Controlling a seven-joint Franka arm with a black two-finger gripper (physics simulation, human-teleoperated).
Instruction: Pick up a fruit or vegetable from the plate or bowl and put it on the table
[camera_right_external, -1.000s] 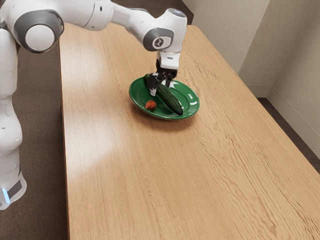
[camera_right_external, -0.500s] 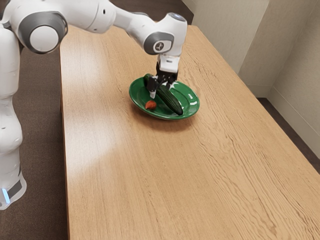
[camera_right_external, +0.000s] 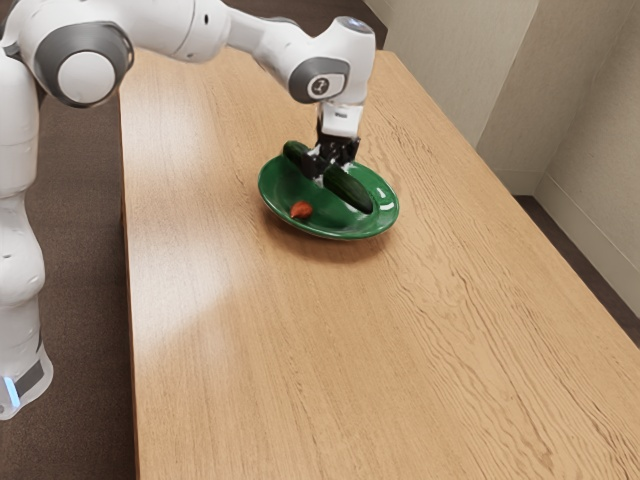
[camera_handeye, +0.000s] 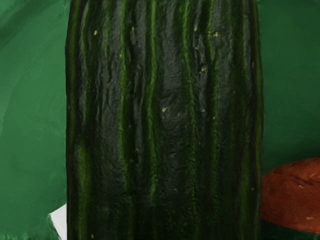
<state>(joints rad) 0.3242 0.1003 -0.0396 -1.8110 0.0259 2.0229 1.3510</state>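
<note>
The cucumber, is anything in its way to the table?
Just the rim of the plate. The cucumber, held by the tool, is over the plate and would have to cross that rim. I see nothing else blocking.

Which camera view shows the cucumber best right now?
The exterior view: it shows both ends of the cucumber, with the gripper around its middle, over the green plate. The wrist view gives a close look at its ridged skin, but cuts off both ends.
</note>
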